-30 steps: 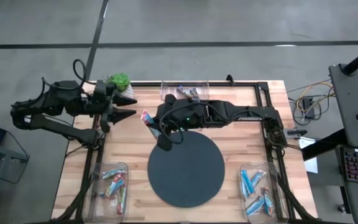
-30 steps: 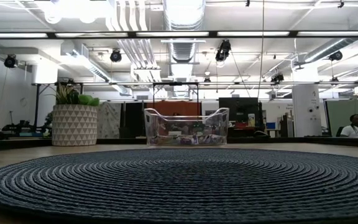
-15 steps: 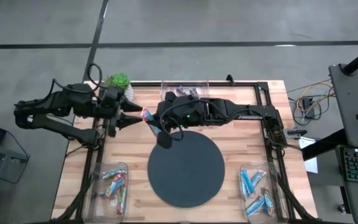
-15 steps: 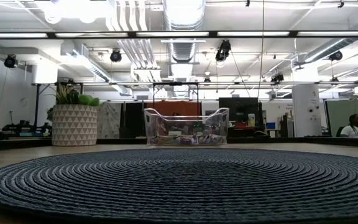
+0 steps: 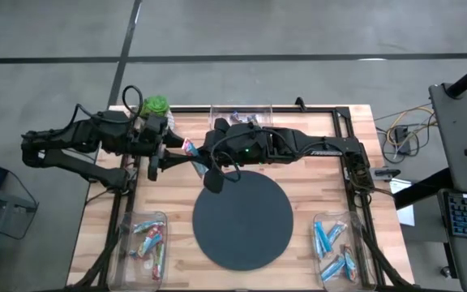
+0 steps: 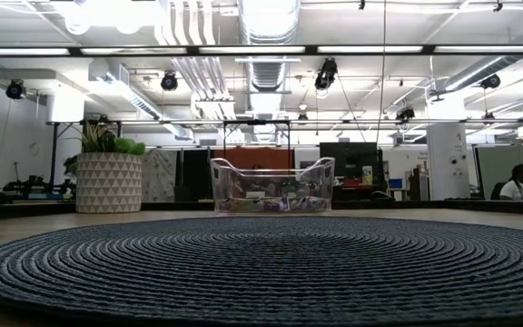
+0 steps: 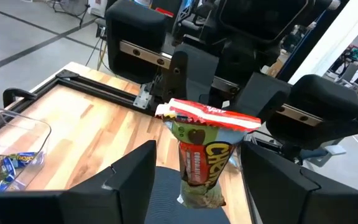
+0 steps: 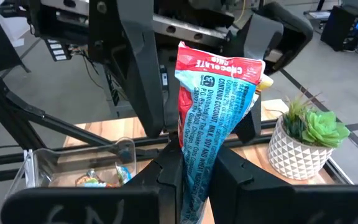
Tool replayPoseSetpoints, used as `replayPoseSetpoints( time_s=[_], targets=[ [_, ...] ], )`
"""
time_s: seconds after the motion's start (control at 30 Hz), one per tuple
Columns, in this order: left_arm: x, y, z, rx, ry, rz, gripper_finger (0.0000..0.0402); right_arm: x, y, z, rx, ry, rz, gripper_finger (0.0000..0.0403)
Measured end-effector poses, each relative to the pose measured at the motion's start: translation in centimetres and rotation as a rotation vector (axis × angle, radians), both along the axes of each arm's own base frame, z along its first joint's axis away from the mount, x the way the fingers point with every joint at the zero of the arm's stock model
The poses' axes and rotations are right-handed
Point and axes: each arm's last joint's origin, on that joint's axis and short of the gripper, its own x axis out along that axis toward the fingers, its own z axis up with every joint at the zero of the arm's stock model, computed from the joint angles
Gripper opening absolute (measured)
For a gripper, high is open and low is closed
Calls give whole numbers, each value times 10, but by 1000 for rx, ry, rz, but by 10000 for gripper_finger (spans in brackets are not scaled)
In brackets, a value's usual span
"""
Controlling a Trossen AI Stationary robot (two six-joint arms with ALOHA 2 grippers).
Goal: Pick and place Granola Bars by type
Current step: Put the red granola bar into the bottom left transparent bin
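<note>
The right gripper is squeezed shut on the bottom end of one granola bar and holds it up in the air. Seen from above, the bar sits at about 10 o'clock from the middle of the wooden table, just off the edge of the big dark round mat.

The left gripper is right there too. Its two fingers stand partly open, one on each side of the bar. They are not pinching it. It looks like one arm is about to pass the bar to the other.

This bar has a green and red wrapper. The bin at 7 o'clock has bars with those colours, so I think it belongs there. The bin at 5 o'clock has blue bars. A third bin at 12 o'clock has mixed bars in it.

What could go wrong? The wrapper is shiny and floppy. If the right gripper lets go before the left one shuts tight, the bar could drop onto the table. If the left fingers catch only the thin crinkly edge, the bar could slip out on the way. The two grippers are very close together, so they could also bump.
</note>
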Motion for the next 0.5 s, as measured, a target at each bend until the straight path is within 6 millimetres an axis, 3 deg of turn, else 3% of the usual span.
replayPoseSetpoints(
  time_s=[0.5],
  targets=[
    [11, 0, 0, 20, -13, 3, 218, 0, 0, 0, 13, -4, 3, 43]
  ],
)
